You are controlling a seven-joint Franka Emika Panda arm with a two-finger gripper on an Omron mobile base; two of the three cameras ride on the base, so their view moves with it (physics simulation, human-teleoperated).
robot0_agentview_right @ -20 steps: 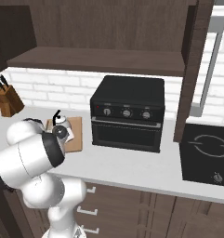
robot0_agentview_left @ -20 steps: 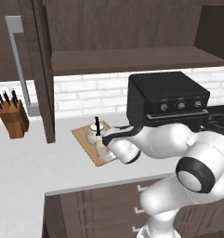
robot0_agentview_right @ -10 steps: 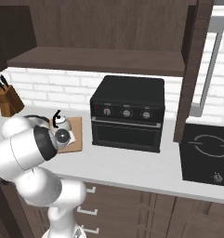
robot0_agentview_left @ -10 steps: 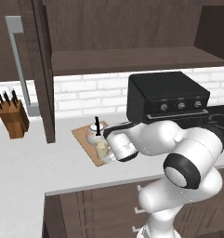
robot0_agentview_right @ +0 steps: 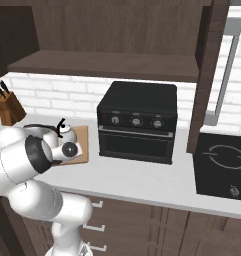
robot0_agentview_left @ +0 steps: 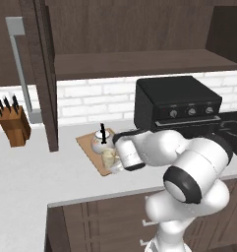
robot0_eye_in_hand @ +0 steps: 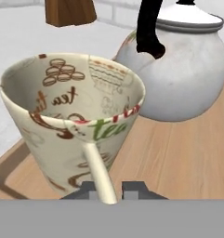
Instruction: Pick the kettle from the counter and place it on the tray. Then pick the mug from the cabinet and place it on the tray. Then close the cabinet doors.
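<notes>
Claw [robot0_eye_in_hand: 107, 189] fingers flank the mug [robot0_eye_in_hand: 76, 125] handle, grip unclear; tilted on the tray [robot0_eye_in_hand: 178, 158], it could topple against the kettle [robot0_eye_in_hand: 178, 65] at two o'clock.

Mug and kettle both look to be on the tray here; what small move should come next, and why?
Probably open fully and back the gripper straight off the mug handle. The mug stands on the tray beside the kettle, fingertips flanking its handle, and the cabinet doors remain open.

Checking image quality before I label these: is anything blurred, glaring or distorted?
Hand view: mug and kettle sharp, close-up stretches the mug wide. Left base view: soft, even light, faint shadows on the counter. Right base view: no glare on the oven.
</notes>
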